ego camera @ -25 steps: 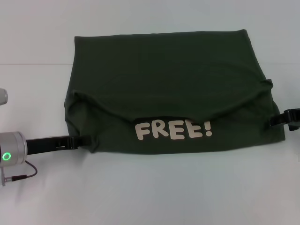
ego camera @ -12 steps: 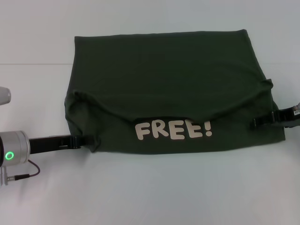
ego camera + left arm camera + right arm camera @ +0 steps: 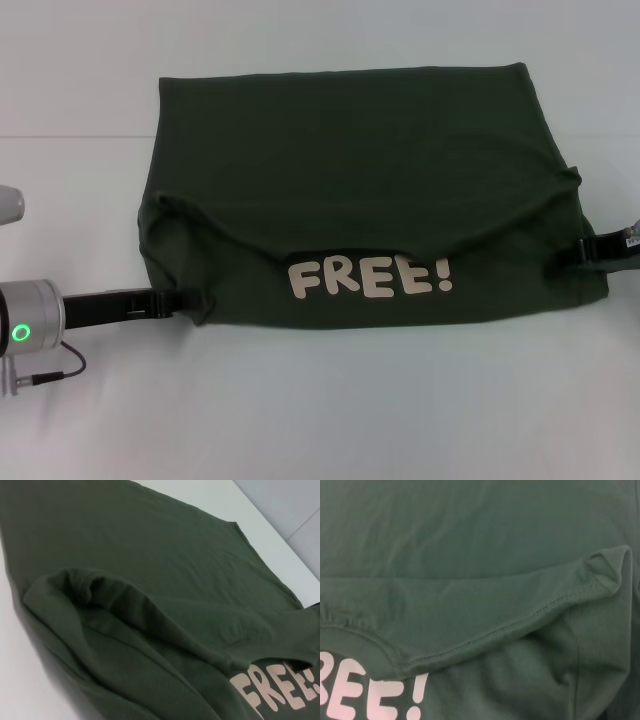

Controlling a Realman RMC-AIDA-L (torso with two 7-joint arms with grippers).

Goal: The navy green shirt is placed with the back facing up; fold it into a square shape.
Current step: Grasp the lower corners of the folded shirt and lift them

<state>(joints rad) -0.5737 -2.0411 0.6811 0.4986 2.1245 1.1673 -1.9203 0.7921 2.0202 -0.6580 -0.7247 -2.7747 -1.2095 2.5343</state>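
Folded navy green shirt (image 3: pixel 360 190) — left pincer (image 3: pixel 185 297), right pincer (image 3: pixel 568 254) at its near corners

The head camera looks down from well above the whole navy green shirt (image 3: pixel 360 200); both wrist cameras sit close over it, sharing its FREE! print (image 3: pixel 370 277).

The left gripper's (image 3: pixel 190 298) fingertips are lying hidden against the shirt's (image 3: pixel 350 170) near edge, and the right gripper (image 3: pixel 565 255) is running off the picture's side. A fold is covering the tops of the pale letters (image 3: pixel 370 278).
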